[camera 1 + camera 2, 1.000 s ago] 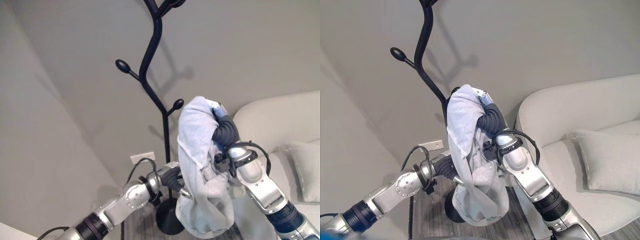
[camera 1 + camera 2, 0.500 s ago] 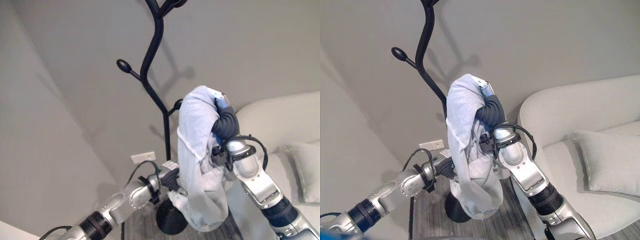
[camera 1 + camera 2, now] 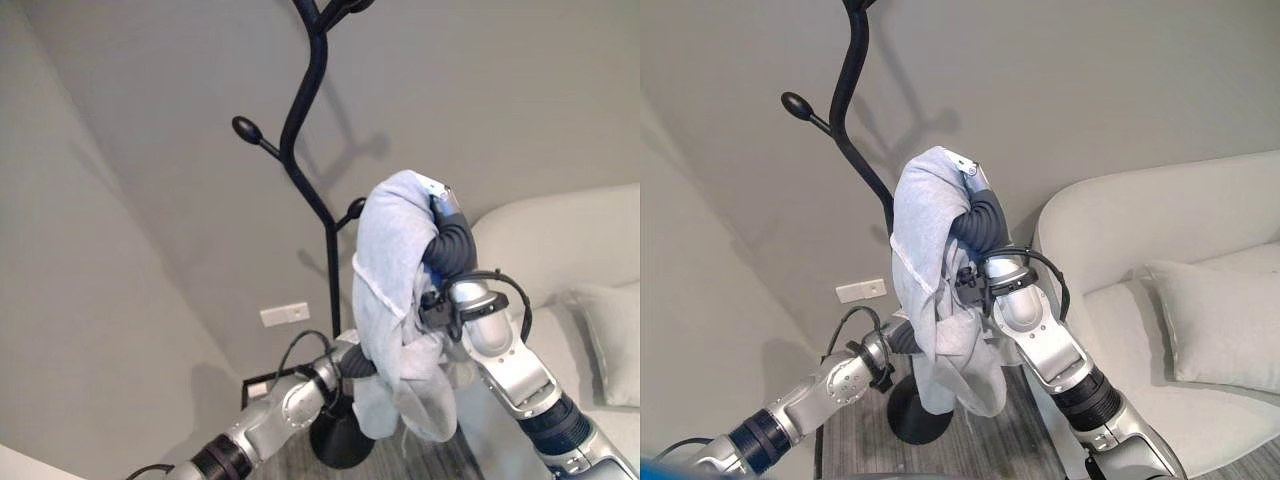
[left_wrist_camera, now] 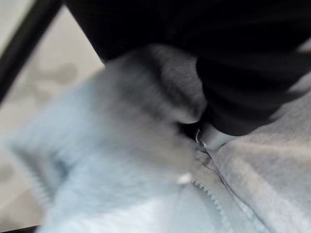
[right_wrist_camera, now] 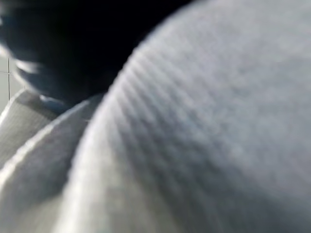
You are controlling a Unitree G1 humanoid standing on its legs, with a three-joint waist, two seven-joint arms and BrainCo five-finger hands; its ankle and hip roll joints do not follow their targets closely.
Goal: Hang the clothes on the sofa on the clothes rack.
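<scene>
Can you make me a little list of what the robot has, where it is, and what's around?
held thing: light grey garment, draped over the raised right hand
left hand: lower down, hidden behind the cloth
rack: black clothes rack, right behind the garment
hung yet: no, not on a peg
nearby: pale sofa with a cushion

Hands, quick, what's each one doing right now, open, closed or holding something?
Left hand: low behind the light grey garment, fingers hidden, cannot be told.
Right hand: raised under the garment's top, fingers covered by cloth, holding the garment.
</scene>
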